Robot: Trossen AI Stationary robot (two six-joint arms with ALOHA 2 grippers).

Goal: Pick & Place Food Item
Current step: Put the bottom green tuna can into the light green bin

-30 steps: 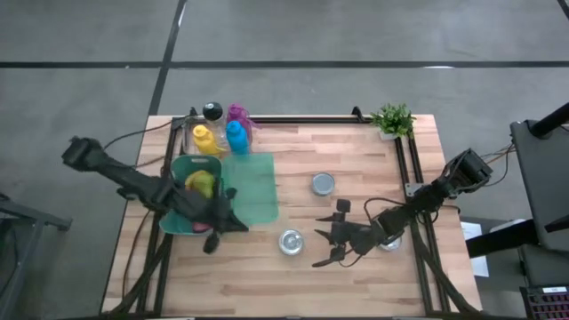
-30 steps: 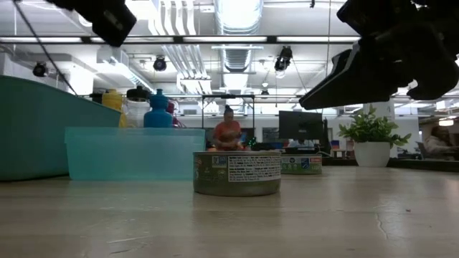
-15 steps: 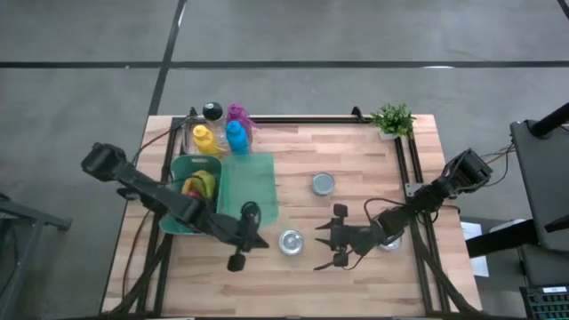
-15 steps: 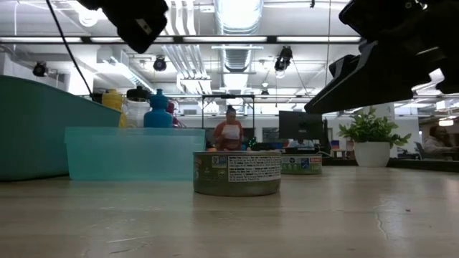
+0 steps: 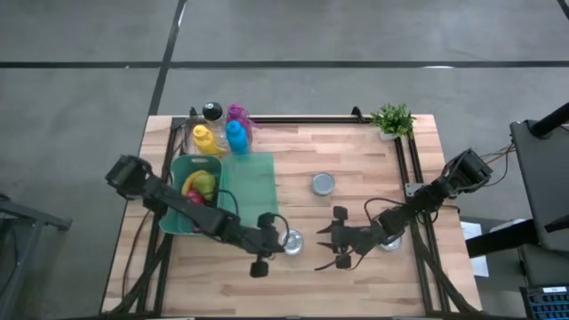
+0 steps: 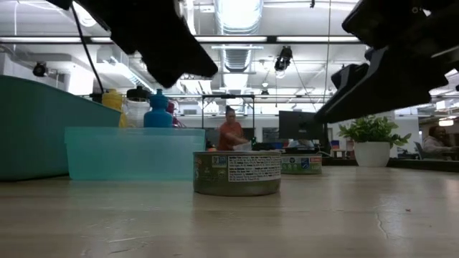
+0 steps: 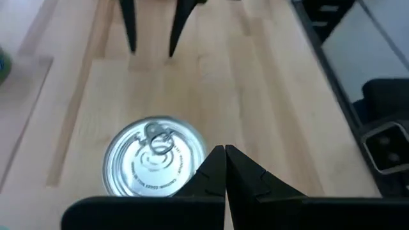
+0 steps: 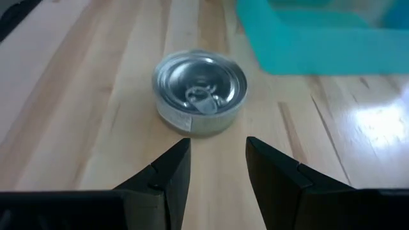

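A silver pull-tab can (image 5: pixel 291 240) stands upright on the wooden table near the front centre; it also shows in the wrist views as can (image 7: pixel 153 163) and can (image 8: pixel 199 92). My left gripper (image 5: pixel 277 241) is shut and hovers just left of this can, above it, fingertips (image 7: pixel 223 153) together. My right gripper (image 5: pixel 322 248) is open to the can's right and points at it with nothing between its fingers (image 8: pixel 172 172). A green bin (image 5: pixel 178 173) at the left holds fruit (image 5: pixel 199 185).
A second can (image 5: pixel 324 184) stands farther back at centre, and a third can (image 5: pixel 389 242) is partly hidden under my right arm. A teal tray (image 5: pixel 253 187) lies beside the bin. Bottles (image 5: pixel 222 133) stand at the back left, a potted plant (image 5: pixel 392 118) at the back right.
My left gripper has travelled from over the green bin toward the table's right edge and down, ending beside the front can, and has stayed shut. My right gripper has kept its place and turned somewhat at the wrist.
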